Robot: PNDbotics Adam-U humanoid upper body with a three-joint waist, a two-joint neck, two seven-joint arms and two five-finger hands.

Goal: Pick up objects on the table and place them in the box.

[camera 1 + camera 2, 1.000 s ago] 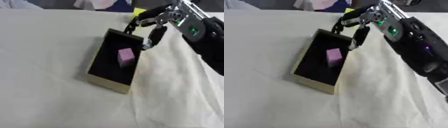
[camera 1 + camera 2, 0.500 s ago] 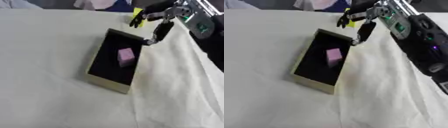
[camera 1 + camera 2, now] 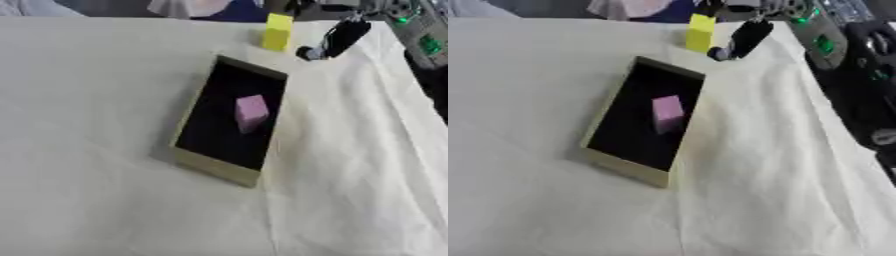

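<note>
Yellow block (image 3: pixel 278 31), a tall upright brick, stands just left of your right hand (image 3: pixel 337 39); whether its fingers hold the block, you cannot tell. Below the hand, the box (image 3: pixel 206 163) contains a pink block (image 3: pixel 251 112).

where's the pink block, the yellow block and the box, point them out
pink block (image 3: pixel 251 112), left eye view, on its front face
yellow block (image 3: pixel 278 32), left eye view, middle of its near face
box (image 3: pixel 214 168), left eye view, on its tan near wall
</note>
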